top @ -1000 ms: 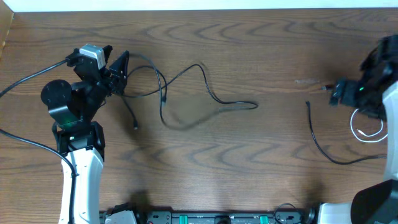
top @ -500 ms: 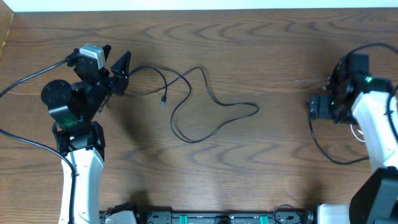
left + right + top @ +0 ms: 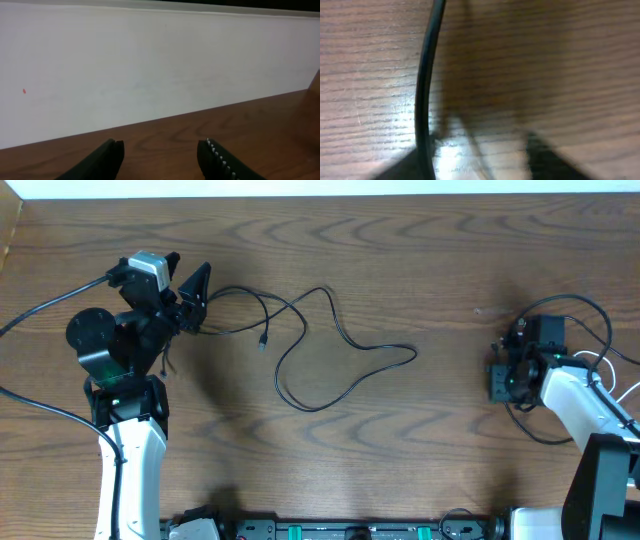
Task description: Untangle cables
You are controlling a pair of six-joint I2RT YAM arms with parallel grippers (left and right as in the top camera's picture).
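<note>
two black cables lie apart: the long cable [image 3: 340, 370] starts just beside the left gripper [image 3: 162, 150], fingers [image 3: 107, 155] spread with nothing between, while the short cable [image 3: 423, 80] runs off to one side under the low right gripper [image 3: 502, 378], whose closure i cannot tell, so it may pinch air.
</note>
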